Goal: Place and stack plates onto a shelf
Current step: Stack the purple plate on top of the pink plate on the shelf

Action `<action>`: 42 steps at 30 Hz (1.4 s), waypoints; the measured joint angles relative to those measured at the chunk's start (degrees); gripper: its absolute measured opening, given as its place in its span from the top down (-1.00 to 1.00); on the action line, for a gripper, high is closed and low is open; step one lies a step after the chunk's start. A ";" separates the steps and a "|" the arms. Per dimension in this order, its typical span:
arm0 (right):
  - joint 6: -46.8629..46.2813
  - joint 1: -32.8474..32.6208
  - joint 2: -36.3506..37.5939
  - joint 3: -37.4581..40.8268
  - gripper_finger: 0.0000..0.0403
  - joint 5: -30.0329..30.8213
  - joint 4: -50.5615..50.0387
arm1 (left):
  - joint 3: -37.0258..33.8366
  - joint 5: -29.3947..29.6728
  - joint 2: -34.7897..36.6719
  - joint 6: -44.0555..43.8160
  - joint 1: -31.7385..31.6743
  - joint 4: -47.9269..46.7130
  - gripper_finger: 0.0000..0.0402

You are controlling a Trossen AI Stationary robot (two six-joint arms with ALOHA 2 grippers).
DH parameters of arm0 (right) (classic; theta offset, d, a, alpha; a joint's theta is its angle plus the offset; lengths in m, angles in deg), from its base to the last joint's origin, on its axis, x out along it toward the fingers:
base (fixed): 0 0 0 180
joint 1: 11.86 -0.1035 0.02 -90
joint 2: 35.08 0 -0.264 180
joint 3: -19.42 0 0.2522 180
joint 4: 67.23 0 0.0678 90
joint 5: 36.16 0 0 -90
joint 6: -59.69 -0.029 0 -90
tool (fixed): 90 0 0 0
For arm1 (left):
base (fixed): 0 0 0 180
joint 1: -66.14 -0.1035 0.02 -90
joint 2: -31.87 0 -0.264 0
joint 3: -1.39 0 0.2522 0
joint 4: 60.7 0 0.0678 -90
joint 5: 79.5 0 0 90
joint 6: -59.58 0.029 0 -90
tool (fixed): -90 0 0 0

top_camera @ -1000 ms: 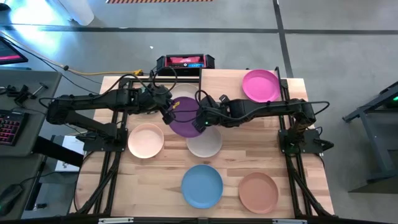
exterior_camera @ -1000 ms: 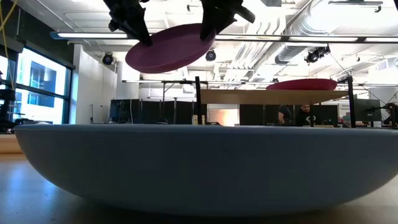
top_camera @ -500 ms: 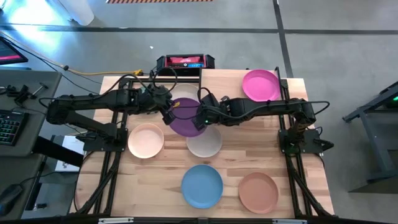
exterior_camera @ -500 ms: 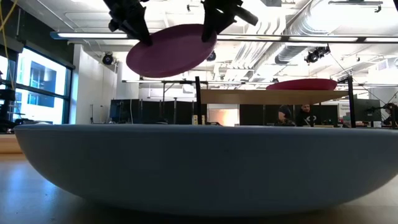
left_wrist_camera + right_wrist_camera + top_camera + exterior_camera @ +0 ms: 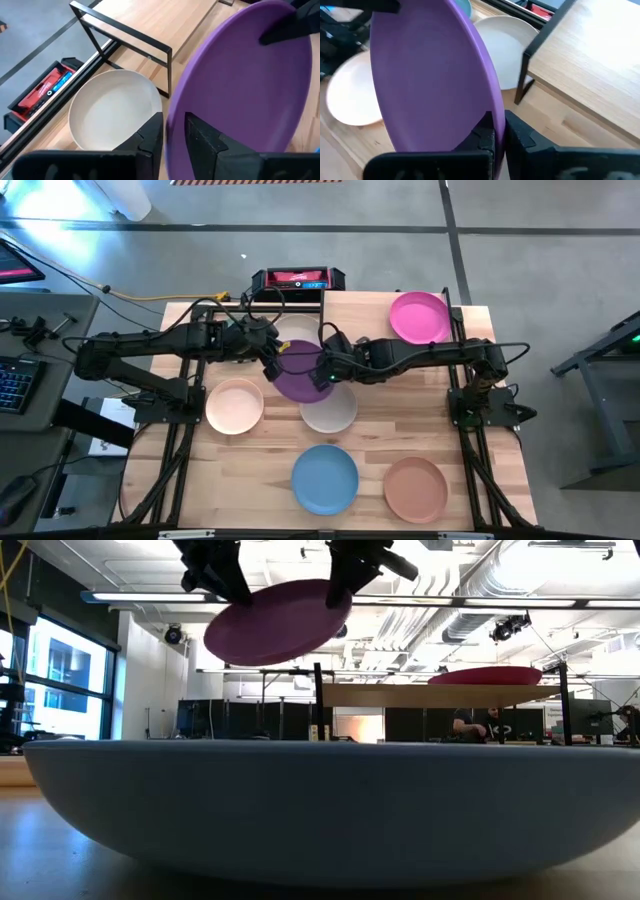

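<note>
A red-and-black device (image 5: 298, 279) lay at the table's far edge, beyond the left gripper (image 5: 270, 366) and the right gripper (image 5: 328, 372), well apart from both. A yellow cable (image 5: 165, 300) ran across the floor on the left gripper's outer side. Farther out on that side stood a desk with a keyboard (image 5: 12, 385). A black stand (image 5: 600, 365) stood off the table, far out on the right gripper's side. In the low view, people (image 5: 478, 725) sat in the room beyond and below both grippers; detail unclear.
</note>
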 joint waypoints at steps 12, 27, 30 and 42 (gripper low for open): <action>-2.54 0.04 1.57 -0.03 1.00 -0.48 -8.56 | 0.04 1.03 3.56 3.36 -0.01 5.76 0.59; -3.39 3.19 7.85 -0.04 1.00 0.13 -23.91 | 0.04 -0.48 6.12 4.39 0.00 5.39 0.61; -3.41 3.17 10.48 -0.04 1.00 1.55 -25.80 | 0.04 -0.49 5.75 4.39 0.00 5.31 0.61; -2.34 7.76 21.31 -0.07 1.00 6.12 -30.43 | 0.04 -0.51 5.79 4.39 0.00 5.38 0.61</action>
